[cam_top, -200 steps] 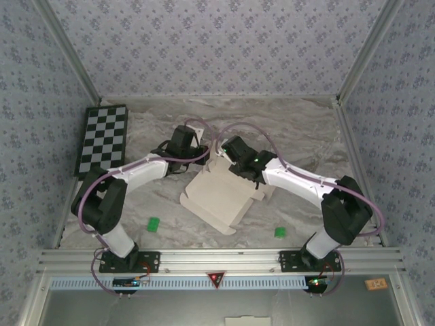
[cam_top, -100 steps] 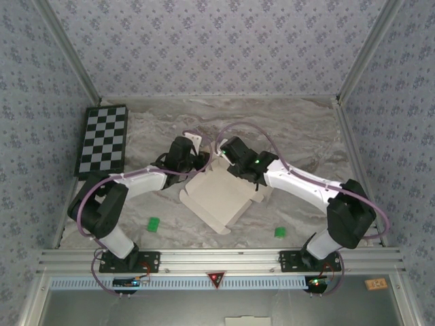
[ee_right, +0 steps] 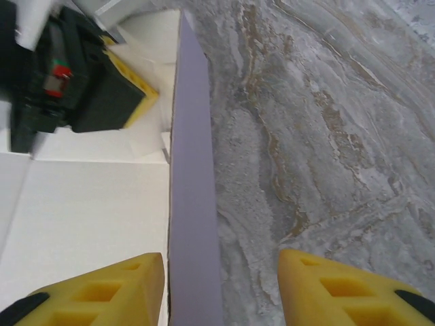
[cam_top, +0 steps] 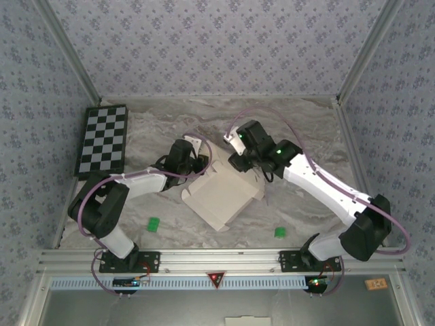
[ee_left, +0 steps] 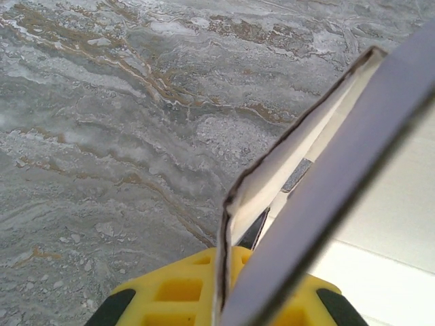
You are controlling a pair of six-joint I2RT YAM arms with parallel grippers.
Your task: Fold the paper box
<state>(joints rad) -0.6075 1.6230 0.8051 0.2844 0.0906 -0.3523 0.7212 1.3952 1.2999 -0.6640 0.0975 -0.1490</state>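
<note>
The paper box (cam_top: 221, 197) lies open near the middle of the table (cam_top: 306, 129), cream inside up and turned cornerwise, with nothing holding down its flat near corner. I judge that to be the first weak spot: the card is thin and light, so a pull at the far side can slide or swing the whole sheet across the smooth top instead of bending it at a crease. Farther back on the left, the left gripper (cam_top: 194, 157) is clamped tight on a flap (ee_left: 272, 183), with the card edge pinched between its yellow fingers (ee_left: 143, 299) and lifted off the table. If that arm drags sideways or twists, the flap may crumple, tear at its root, or fold off the scored line. At the far right edge the right gripper (ee_right: 219, 272) stands with its jaws well parted and holds nothing, its fingers straddling the upright lavender side wall (ee_right: 194, 204). The wall sits close to the finger on the box side, and I cannot tell whether they touch. With no grip on it, the wall may spring back down. A finger that rises or shifts could also catch its edge and knock it over or drag the box, and closing off-centre would crease it. The checkerboard (cam_top: 102, 139) lies well apart at the far left, out of harm's way.
</note>
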